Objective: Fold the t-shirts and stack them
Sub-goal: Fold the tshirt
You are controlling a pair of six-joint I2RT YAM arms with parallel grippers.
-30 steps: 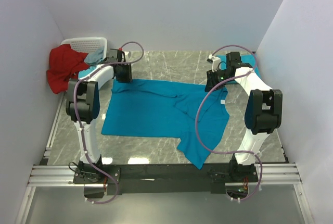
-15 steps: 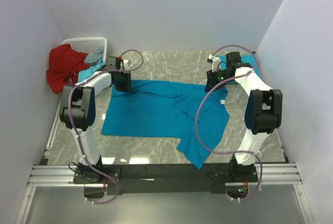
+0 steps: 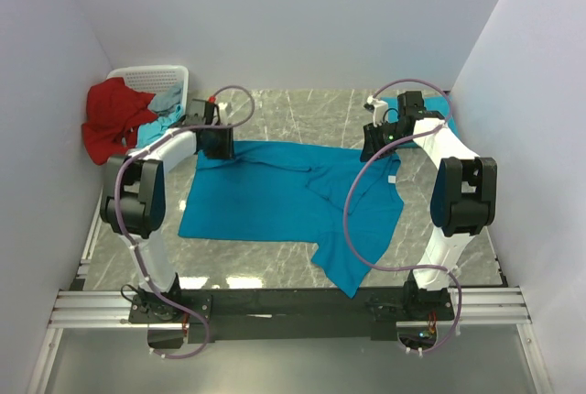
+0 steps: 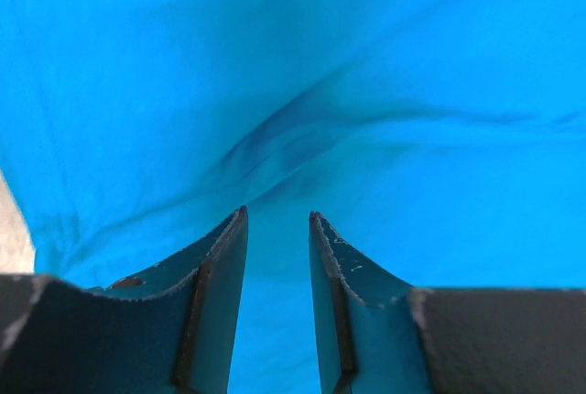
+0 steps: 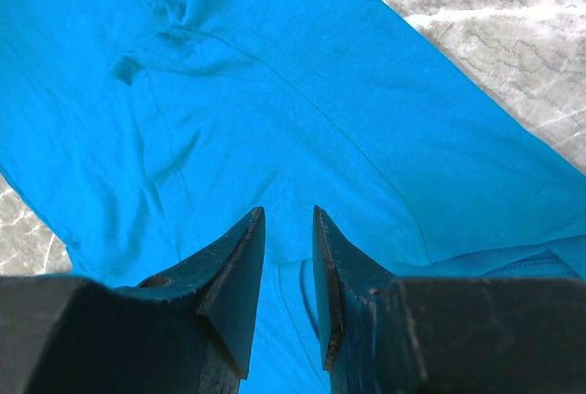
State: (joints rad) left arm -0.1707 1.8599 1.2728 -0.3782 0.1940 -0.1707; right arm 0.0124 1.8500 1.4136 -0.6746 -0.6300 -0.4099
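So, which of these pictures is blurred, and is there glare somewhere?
Top view: sharp, evenly lit, with pale reflections on the table. Left wrist view: the t-shirt looks soft and out of focus, its far edge washed out. Right wrist view: sharp cloth, no glare, only pale marble veins on the table at upper right.

Three plain pale walls close the space in: a back wall [image 3: 275,18] on the far side, a left wall [image 3: 41,92] and a right wall [image 3: 540,92], all evenly and softly lit. The tabletop [image 3: 302,110] is grey marble-patterned with pale veins. A white perforated basket [image 3: 151,76] sits in the far left corner. A metal rail frame [image 3: 293,307] runs along the near edge, with a dull grey surface [image 3: 293,366] nearer still.
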